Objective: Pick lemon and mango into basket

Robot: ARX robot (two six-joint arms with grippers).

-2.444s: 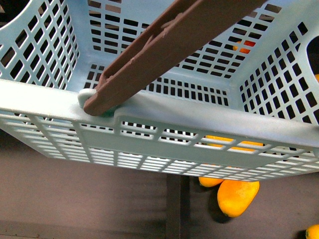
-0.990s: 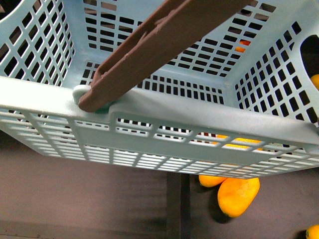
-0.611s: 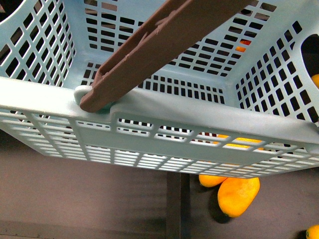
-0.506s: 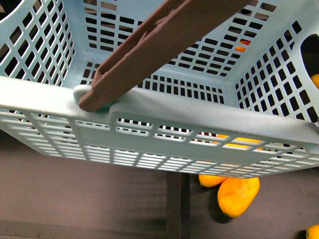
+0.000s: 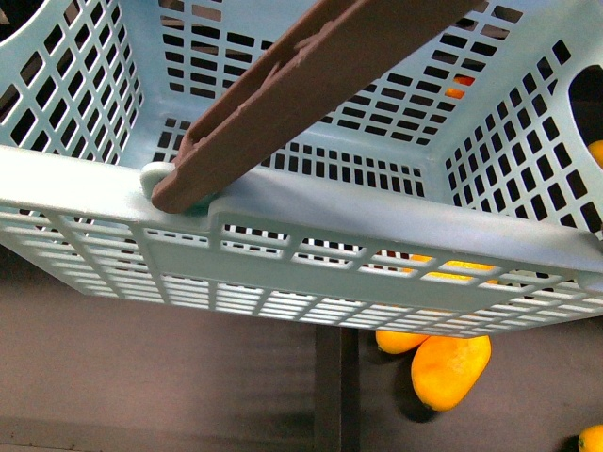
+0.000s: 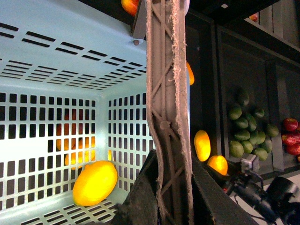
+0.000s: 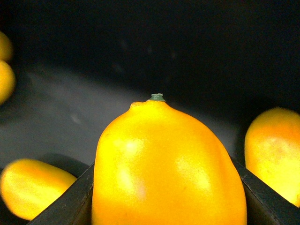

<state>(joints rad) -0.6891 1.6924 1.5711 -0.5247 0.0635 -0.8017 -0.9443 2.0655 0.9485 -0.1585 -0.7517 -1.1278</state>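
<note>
The light turquoise basket (image 5: pixel 396 226) hangs close in front of the front camera, and its brown handle (image 5: pixel 311 85) slants across it. My left gripper (image 6: pixel 172 197) is shut on the handle (image 6: pixel 166 93); one dark finger (image 6: pixel 140 199) presses on each side. The mango (image 6: pixel 95 183) lies on the basket floor near a slotted wall. My right gripper (image 7: pixel 166 206) is shut on the lemon (image 7: pixel 168 164), which stands stem end up between the dark fingers (image 7: pixel 70 201). In the left wrist view that lemon (image 6: pixel 218 164) shows at the tip of the right arm, outside the basket.
More orange-yellow mangoes lie on the dark shelf below the basket (image 5: pixel 450 369), beside the held lemon (image 7: pixel 274 150) and lower (image 7: pixel 33 185). Green fruits (image 6: pixel 246 129) and red fruits (image 6: pixel 291 137) lie in shelf compartments beyond. A dark divider (image 5: pixel 330 395) runs across the shelf.
The basket has drifted slightly to the left and up in the front view since the oldest frame. Over the last half second nothing visibly moves.
</note>
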